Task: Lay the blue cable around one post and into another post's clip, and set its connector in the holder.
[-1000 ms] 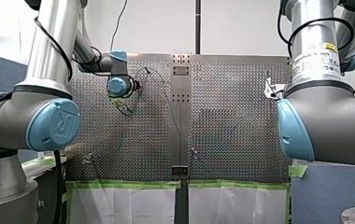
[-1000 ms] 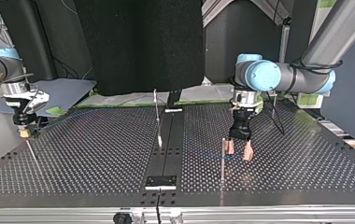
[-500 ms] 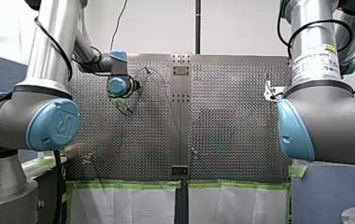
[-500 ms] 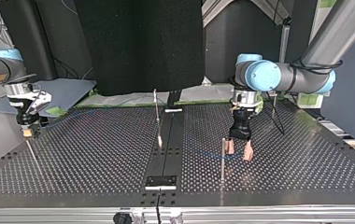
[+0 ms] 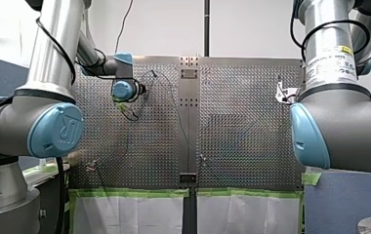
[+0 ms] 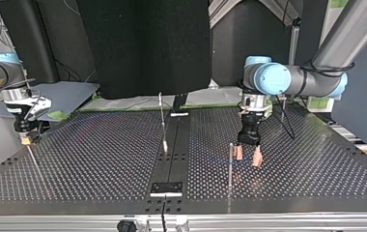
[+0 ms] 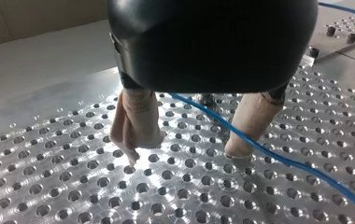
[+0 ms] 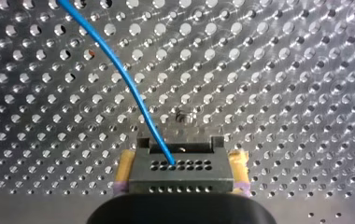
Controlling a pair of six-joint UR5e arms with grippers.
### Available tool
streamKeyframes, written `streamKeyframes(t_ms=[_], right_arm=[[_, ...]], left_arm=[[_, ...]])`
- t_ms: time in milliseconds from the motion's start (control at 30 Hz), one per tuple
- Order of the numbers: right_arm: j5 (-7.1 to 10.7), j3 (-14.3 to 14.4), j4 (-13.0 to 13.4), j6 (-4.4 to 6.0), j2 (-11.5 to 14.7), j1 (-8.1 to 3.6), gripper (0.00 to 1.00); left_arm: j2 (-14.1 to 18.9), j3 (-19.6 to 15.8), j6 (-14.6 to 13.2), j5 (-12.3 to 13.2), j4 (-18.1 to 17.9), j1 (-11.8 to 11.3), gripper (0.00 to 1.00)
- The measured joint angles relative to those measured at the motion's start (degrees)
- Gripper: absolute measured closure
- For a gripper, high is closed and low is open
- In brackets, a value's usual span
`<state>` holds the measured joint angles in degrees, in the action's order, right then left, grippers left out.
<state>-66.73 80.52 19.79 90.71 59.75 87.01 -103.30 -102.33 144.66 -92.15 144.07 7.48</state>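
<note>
Two robot arms with two grippers, the left gripper and the right gripper, one perforated table, one blue cable, one black connector, and what look like four thin posts.

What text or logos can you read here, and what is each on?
"UR": logo on the blue joint cap of my left arm, front view.
White label on my right arm: print too blurred to read.
Other views: no text.
</note>
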Motion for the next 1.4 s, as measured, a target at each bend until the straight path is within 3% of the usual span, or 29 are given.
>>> streamKeyframes(t_ms=[1100,1167,1200,1233,1300,1333,1367,1400], right_arm=[[0.21,-0.2,0.1,-0.42,-0.1,0.22,1.00],[0.16,-0.2,0.0,-0.47,-0.1,0.21,0.84],[0.08,-0.2,0.0,-0.49,-0.1,0.20,0.84],[-0.02,-0.2,0.0,-0.50,-0.1,0.19,0.70],[-0.27,-0.2,0.0,-0.51,-0.1,0.17,0.64],[-0.34,-0.2,0.0,-0.51,-0.1,0.17,0.45],[-0.39,-0.2,0.0,-0.51,-0.1,0.17,0.33],[-0.44,-0.2,0.0,-0.52,-0.1,0.18,0.33]], left_arm=[[0.0,0.0,0.0,0.0,0.1,0.0,0.00],[0.0,0.0,0.0,0.0,0.1,0.0,0.00],[0.0,0.0,0.0,0.0,0.1,0.0,0.00],[0.0,0.0,0.0,0.0,0.1,0.0,0.00],[0.0,0.1,0.0,0.0,0.1,0.0,0.00],[0.0,0.0,0.0,0.0,0.1,0.0,0.00],[0.0,0.0,0.0,0.0,0.0,-0.1,0.00],[0.0,0.0,0.0,0.0,0.0,-0.1,0.00]])
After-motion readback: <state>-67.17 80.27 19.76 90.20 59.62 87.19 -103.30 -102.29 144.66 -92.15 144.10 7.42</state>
